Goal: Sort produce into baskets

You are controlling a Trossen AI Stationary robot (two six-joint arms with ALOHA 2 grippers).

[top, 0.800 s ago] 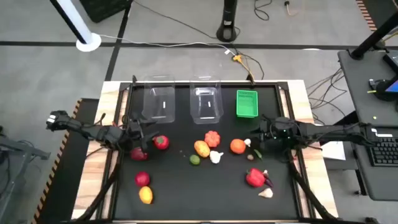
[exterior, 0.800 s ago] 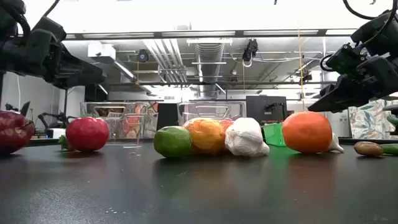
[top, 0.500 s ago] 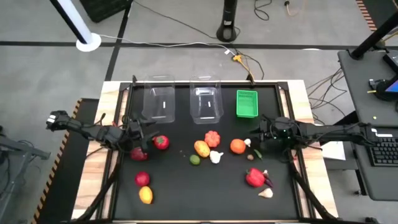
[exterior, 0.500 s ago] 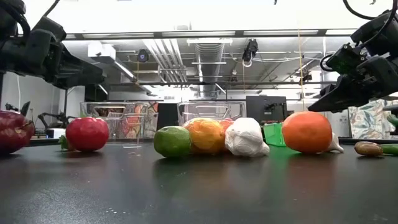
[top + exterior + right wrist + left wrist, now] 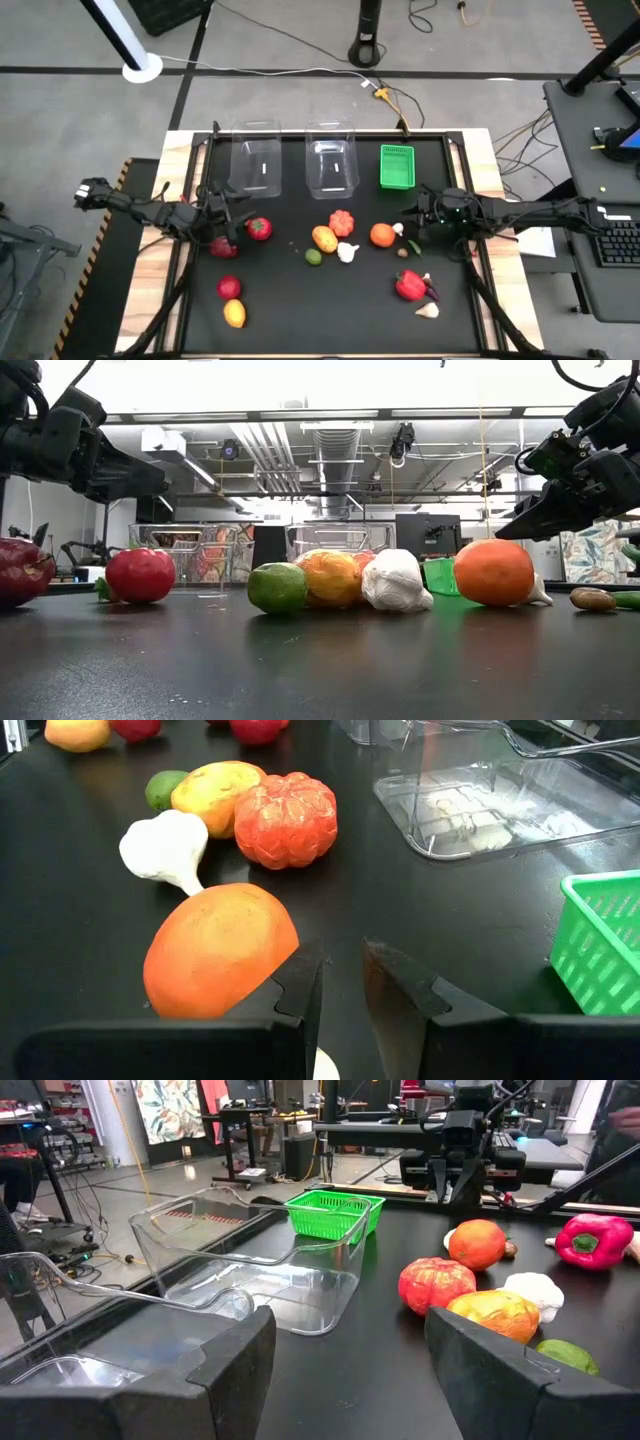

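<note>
Three containers line the far edge of the black table [image 5: 330,320]: two clear, smooth-walled plastic tubs [image 5: 258,160] [image 5: 332,160] and a green mesh basket [image 5: 397,166], all holding nothing. Bare tabletop lies between them and the produce. The left gripper [image 5: 240,228], fingers spread with nothing between them, hovers beside a red tomato [image 5: 259,228]. The right gripper [image 5: 410,222], fingers nearly pressed together, sits beside the round orange [image 5: 381,235]; the ridged red-orange piece [image 5: 342,222], white garlic [image 5: 347,252] and lime [image 5: 313,257] cluster mid-table.
</note>
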